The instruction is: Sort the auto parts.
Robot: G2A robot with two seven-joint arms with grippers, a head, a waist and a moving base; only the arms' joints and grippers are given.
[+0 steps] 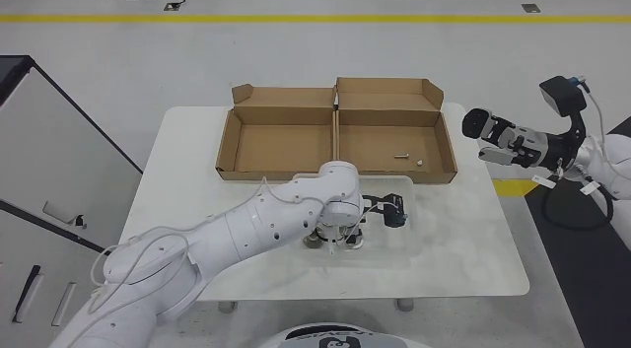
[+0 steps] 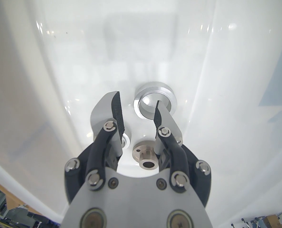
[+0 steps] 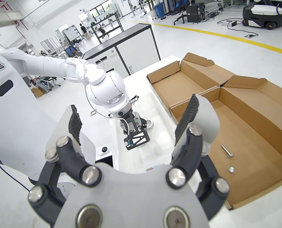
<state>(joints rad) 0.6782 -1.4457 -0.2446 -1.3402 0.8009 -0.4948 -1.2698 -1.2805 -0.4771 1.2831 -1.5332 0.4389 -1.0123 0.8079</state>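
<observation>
A silver metal ring (image 2: 163,88) lies on the floor of the white tray (image 2: 131,36). My left gripper (image 2: 136,98) hangs open just over it, one fingertip above the ring's hole and the other outside its wall. Under the fingers sits a flanged metal bushing (image 2: 145,158); a small silver part (image 2: 126,141) is half hidden behind a finger. In the top view the left gripper (image 1: 338,238) is down in the tray (image 1: 419,249). My right gripper (image 1: 505,140) is open and empty, held in the air off the table's right edge. A bolt (image 3: 226,151) and a nut (image 3: 231,169) lie in the right cardboard box (image 1: 394,141).
Two open cardboard boxes stand side by side behind the tray; the left box (image 1: 281,146) holds nothing. The white table (image 1: 187,171) has bare room on both sides of the tray. A dark-edged cabinet (image 1: 59,151) stands to the left.
</observation>
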